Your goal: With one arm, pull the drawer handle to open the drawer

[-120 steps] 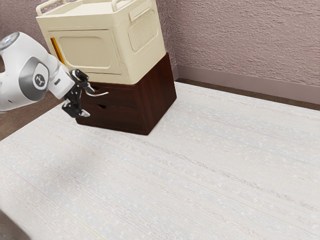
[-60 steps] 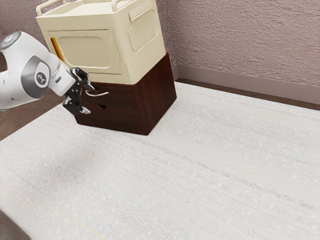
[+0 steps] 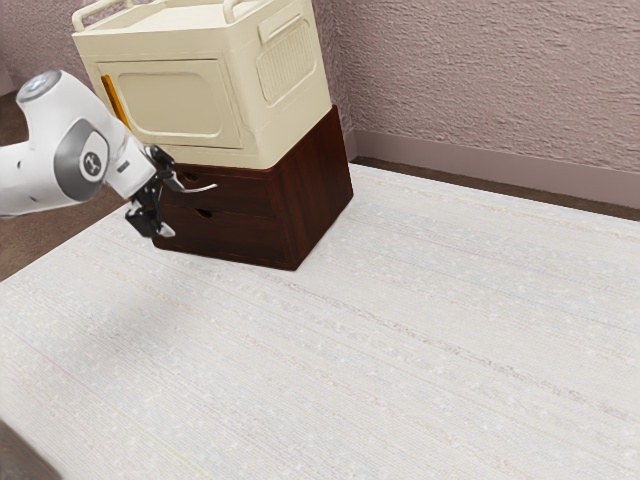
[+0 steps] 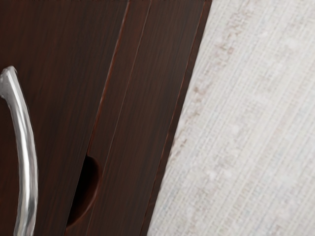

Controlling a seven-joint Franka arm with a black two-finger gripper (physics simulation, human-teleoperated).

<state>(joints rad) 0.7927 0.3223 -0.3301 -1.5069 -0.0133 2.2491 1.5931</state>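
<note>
Slightly lower now, the gripper (image 3: 174,208) stands wide, while the handle (image 4: 28,162) is cut off in the wrist view.

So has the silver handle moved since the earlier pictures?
No, the silver handle sits in the same place against the cream box above it.

Arm (image 3: 32,182): is being extended from the exterior view's left, its white links being bent at a rounded, grey-banded joint (image 3: 82,162).
Wrist (image 3: 126,168): is being angled downward and toward the exterior view's right.
Hand (image 3: 171,208): is being held tilted beyond the wrist, its black body being aimed toward the exterior view's right.
Fingers (image 3: 142,219): are being held spread apart, one being placed above the other.
</note>
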